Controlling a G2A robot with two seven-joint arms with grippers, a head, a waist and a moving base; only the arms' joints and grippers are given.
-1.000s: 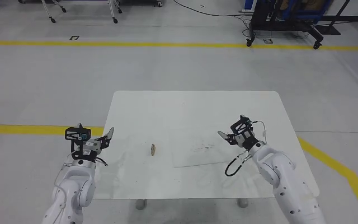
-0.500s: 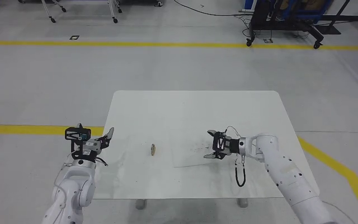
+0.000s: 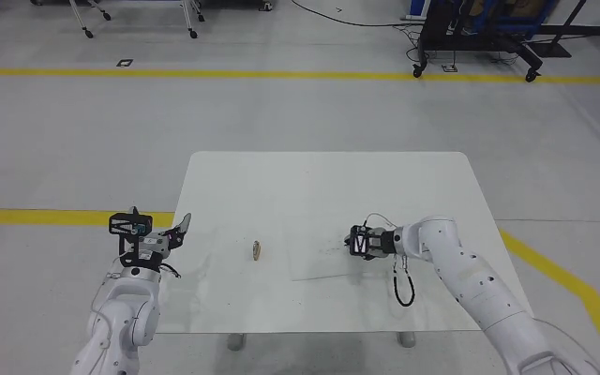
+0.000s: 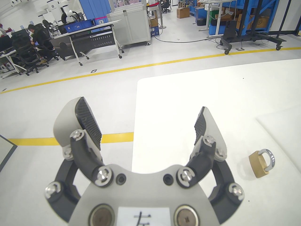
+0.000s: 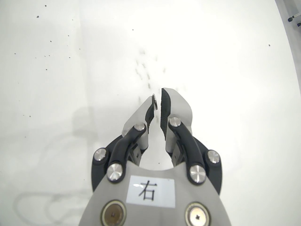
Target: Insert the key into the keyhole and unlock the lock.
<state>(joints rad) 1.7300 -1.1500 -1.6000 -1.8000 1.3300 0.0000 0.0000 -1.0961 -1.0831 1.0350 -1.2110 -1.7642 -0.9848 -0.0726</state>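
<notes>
A small brass padlock (image 3: 256, 249) with a silver shackle lies on the white table (image 3: 328, 178), left of its middle; in the left wrist view the padlock (image 4: 259, 164) lies on its side. My left gripper (image 3: 179, 233) hangs at the table's left edge, open and empty, a short way from the padlock; its ribbed pads (image 4: 89, 121) stand wide apart around the left gripper (image 4: 142, 106). My right gripper (image 3: 355, 242) is low over the table right of the middle. The right gripper (image 5: 157, 99) has its fingers nearly together on a thin metal key (image 5: 154, 100), seen edge-on against one pad.
A faint thin sheet edge (image 3: 328, 276) runs across the table between padlock and right arm. Dark scuff marks (image 5: 145, 71) dot the surface ahead of the right gripper. A black cable (image 3: 403, 286) loops off the right forearm. The far half of the table is bare.
The right arm swung left and down toward the table's middle, and its gripper went from open to closed on the key. The left arm and padlock stayed put.
</notes>
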